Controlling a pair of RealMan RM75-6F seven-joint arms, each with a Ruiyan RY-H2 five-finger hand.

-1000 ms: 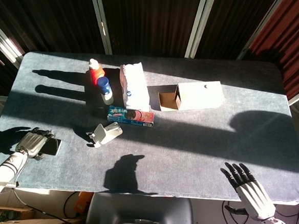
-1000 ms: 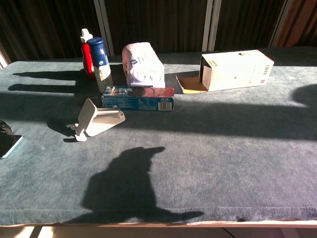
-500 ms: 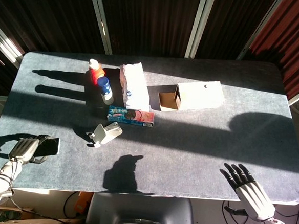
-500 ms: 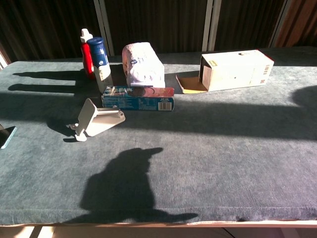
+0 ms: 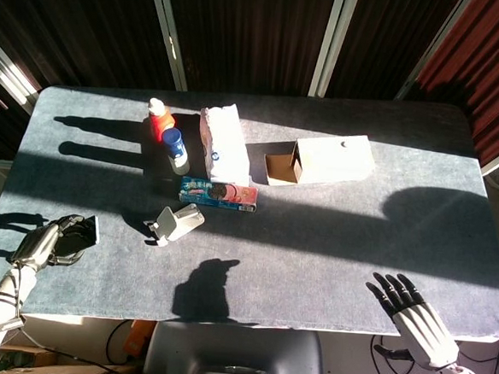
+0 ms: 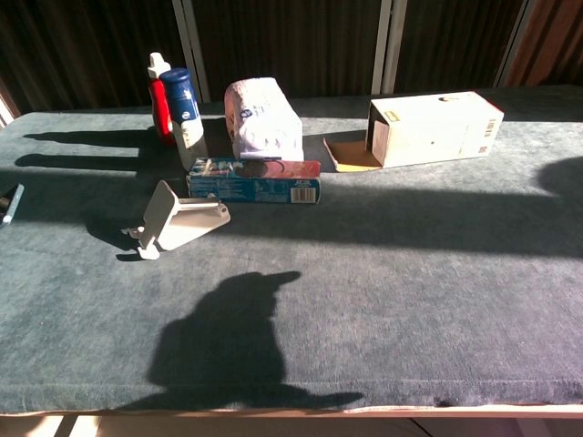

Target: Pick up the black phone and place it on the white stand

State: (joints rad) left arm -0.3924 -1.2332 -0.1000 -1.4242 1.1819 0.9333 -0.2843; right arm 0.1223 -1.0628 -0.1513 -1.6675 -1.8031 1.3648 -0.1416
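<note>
My left hand (image 5: 50, 241) holds the black phone (image 5: 84, 232) at the table's left front corner, lifted and tilted off the cloth. In the chest view only the phone's edge (image 6: 11, 204) shows at the far left. The white stand (image 5: 175, 223) (image 6: 175, 220) lies tipped on the table, right of the phone, near the middle front. My right hand (image 5: 415, 317) hovers beyond the table's front right edge, fingers spread, holding nothing.
Behind the stand lie a blue cookie box (image 5: 219, 193), a white tissue pack (image 5: 224, 142), a blue-capped bottle (image 5: 174, 149) and a red bottle (image 5: 158, 118). An open white carton (image 5: 328, 160) sits at back right. The grey table (image 5: 331, 244) is partly in shadow.
My left hand has closed around the phone and raised it from the table, tilting it upward. The right hand has barely moved.
</note>
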